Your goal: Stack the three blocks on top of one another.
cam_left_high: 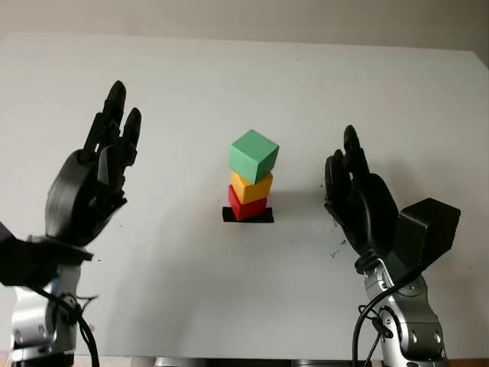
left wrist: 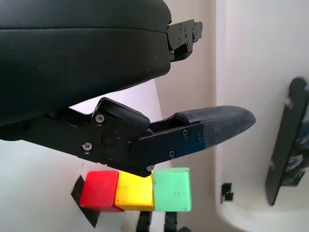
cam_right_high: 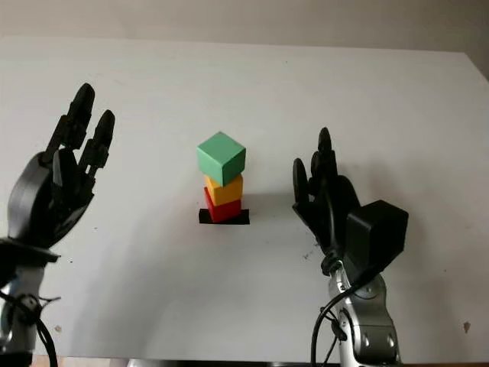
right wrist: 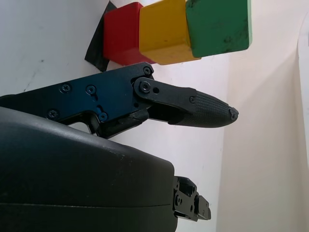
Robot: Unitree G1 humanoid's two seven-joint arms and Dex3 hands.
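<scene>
Left hand (cam_left_high: 95, 176), right hand (cam_left_high: 359, 199): both open, holding nothing, flanking the tower. Red cube (cam_left_high: 246, 206) on black square marker (cam_left_high: 247, 216), yellow cube (cam_left_high: 252, 186) above, green cube (cam_left_high: 253, 155) topmost; stacking appears complete.

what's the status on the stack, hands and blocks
Left hand open, left of stack. Right hand open, right of stack. Green block on yellow on red. Nothing in the way.

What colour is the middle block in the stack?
Yellow: the yellow middle block between red and green ones, clearest in the right wrist view.
</scene>
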